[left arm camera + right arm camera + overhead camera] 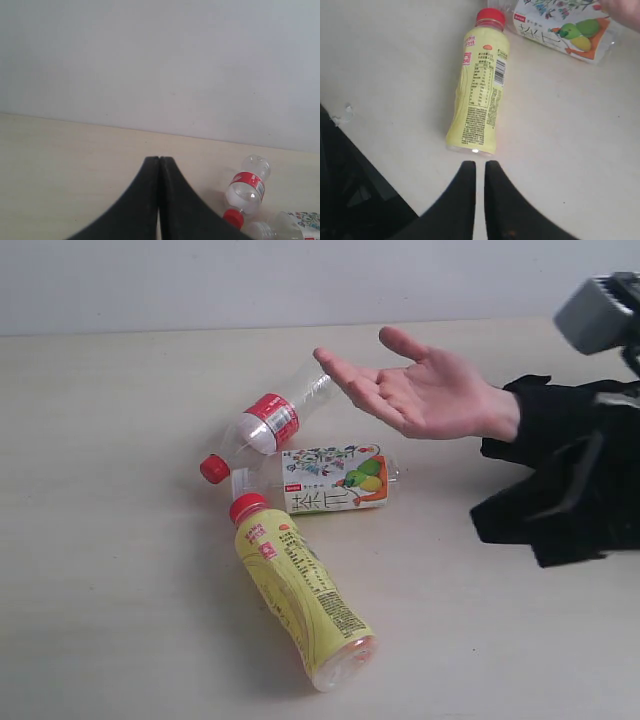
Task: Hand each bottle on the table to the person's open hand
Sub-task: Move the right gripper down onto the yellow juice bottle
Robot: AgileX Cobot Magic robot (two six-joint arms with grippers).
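Three bottles lie clustered on the desk (100,540) beside an open hand (420,390): yellow bottle (300,600), red-labelled bottle (270,425), illustrated-label bottle (330,480). Left tool (159,159) pressed together; right tool (480,165) a crack apart, empty, near the yellow bottle's base.

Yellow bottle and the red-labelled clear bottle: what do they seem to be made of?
Yellow bottle: probably thin plastic under a glossy printed yellow wrap; light glints at its clear base. Red-labelled bottle: seemingly clear, glossy plastic, since the table shows through its walls, with a shiny red film label around the middle.
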